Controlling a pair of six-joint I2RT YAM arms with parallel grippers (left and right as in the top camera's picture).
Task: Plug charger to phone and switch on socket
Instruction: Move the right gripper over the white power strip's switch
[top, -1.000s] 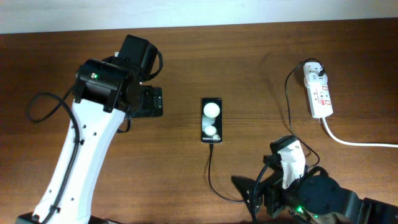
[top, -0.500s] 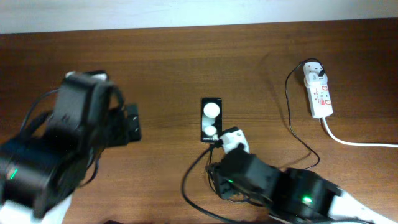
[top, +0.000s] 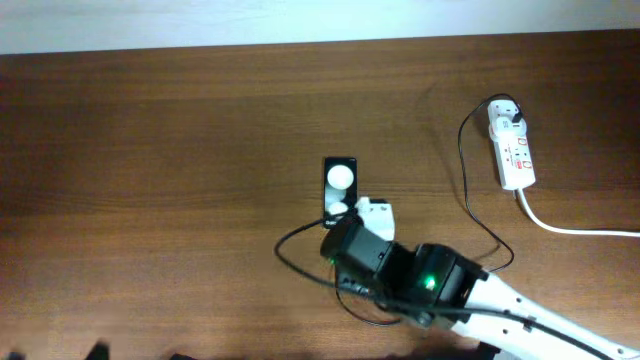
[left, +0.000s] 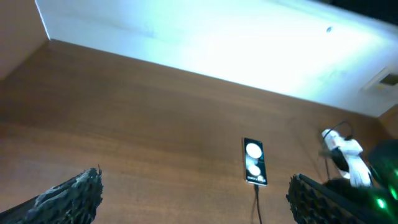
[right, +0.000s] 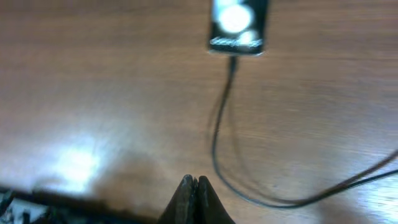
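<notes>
Table (top: 150, 150): brown wood w/ thin darker lines running along it. Wall (top: 200, 25) at the far edge: white. Phone (top: 340, 186): black & shiny, w/ 2 white round spots & tiny white letters. Charger (top: 463, 165): thin, black all the way. Socket (top: 512, 148): white w/ little red marks; its thick cord (top: 570, 229) is white too. Right arm (top: 400, 270): black in front w/ a white bit on top & a green light, then white further back. Right gripper (right: 194, 193): very dark, brown-black. Left gripper (left: 194, 202): black fingers (left: 68, 196) w/ a bumpy, dotted pattern.
</notes>
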